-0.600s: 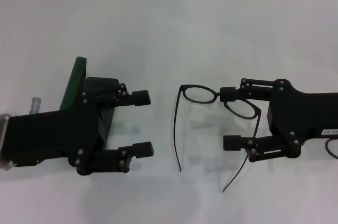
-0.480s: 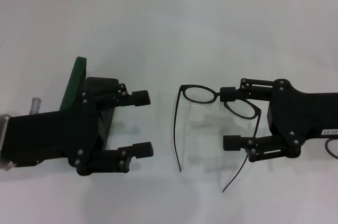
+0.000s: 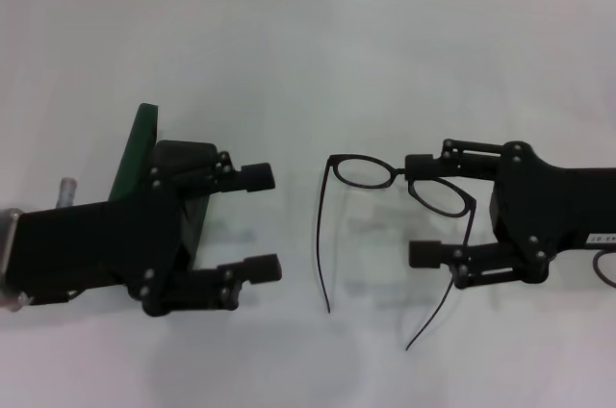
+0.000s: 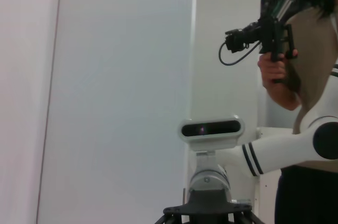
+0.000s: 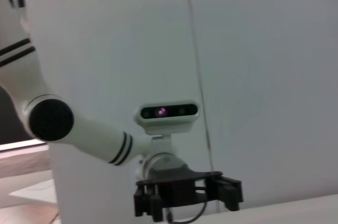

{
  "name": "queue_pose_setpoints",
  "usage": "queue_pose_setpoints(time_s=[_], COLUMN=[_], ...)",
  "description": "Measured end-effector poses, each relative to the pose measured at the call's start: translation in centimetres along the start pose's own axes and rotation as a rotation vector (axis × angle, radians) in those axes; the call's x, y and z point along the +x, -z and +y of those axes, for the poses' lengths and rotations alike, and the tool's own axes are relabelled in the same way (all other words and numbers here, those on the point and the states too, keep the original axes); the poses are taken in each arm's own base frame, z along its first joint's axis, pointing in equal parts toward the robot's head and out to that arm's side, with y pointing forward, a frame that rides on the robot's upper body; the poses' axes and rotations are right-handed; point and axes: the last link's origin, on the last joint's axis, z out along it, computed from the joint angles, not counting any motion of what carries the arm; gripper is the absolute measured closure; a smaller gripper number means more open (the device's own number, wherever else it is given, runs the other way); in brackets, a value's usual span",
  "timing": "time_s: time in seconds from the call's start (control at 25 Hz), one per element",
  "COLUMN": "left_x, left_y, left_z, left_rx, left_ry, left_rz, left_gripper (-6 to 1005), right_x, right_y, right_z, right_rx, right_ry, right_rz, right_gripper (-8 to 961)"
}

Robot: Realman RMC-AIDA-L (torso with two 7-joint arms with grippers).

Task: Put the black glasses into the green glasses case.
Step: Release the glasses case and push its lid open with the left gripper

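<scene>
The black glasses [image 3: 390, 179] lie unfolded on the white table in the head view, lenses toward the far side and both temple arms reaching toward the near edge. My right gripper [image 3: 419, 210] is open just right of them, its far fingertip by the bridge and the right lens between its fingers. The green glasses case [image 3: 135, 150] stands open at the left, mostly hidden behind my left arm. My left gripper [image 3: 260, 222] is open, right of the case and left of the glasses.
A small grey cylinder [image 3: 67, 191] at the far left is part of my left arm. The white table [image 3: 308, 52] stretches back to a tiled wall. The wrist views show my other arm and, in the left one, a person beyond, not the table.
My right gripper has shifted very slightly to the right. The glasses, the case and my left arm have not moved.
</scene>
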Motion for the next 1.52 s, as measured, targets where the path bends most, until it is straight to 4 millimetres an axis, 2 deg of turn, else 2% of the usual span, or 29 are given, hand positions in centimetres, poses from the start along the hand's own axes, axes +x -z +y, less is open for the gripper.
queue_pose_setpoints(time_s=[0.08, 0.2, 0.36, 0.52, 0.56, 0.6, 0.8, 1.0, 1.16, 1.2, 1.52], left_x=[0.2, 1.8, 4.1, 7.4, 8.4, 8.4, 9.3, 8.9, 8.6, 8.2, 7.0], left_y=[-0.2, -1.4, -2.8, -5.5, -6.2, -6.2, -5.7, -4.6, -4.2, -3.9, -3.2], left_z=[-0.3, -0.9, -1.1, -2.9, -3.8, -3.8, -5.9, -6.9, -6.9, -6.8, -7.0], left_rx=[0.009, -0.004, 0.039, 0.244, 0.376, 0.376, 0.693, 0.915, 0.969, 1.026, 1.054], left_ry=[0.027, 0.103, 0.081, 0.114, 0.145, 0.145, 0.286, 0.359, 0.375, 0.392, 0.437], left_rz=[0.004, -0.004, -0.135, -0.338, -0.465, -0.465, -0.684, -0.873, -0.933, -0.992, -1.034], left_gripper=[204, 205, 207, 208, 208, 209, 211, 212, 213, 213, 213], right_x=[0.3, 0.6, 1.0, 1.8, 2.4, 2.4, 3.2, 3.2, 3.2, 3.2, 3.2], right_y=[0.4, 1.6, 3.9, 6.7, 7.6, 7.6, 8.3, 8.3, 8.2, 8.2, 8.2], right_z=[-0.3, -0.8, -0.9, 0.1, 0.7, 0.7, 1.1, 0.9, 0.7, 0.7, 0.5], right_rx=[0.035, 0.106, 0.208, 0.314, 0.355, 0.355, 0.402, 0.404, 0.405, 0.406, 0.412], right_ry=[-0.003, -0.015, -0.028, -0.036, -0.042, -0.042, -0.053, -0.044, -0.035, -0.035, -0.026], right_rz=[-0.016, -0.062, -0.131, -0.180, -0.196, -0.196, -0.224, -0.219, -0.214, -0.213, -0.207], right_gripper=[112, 112, 112, 112, 112, 112, 112, 112, 111, 111, 111])
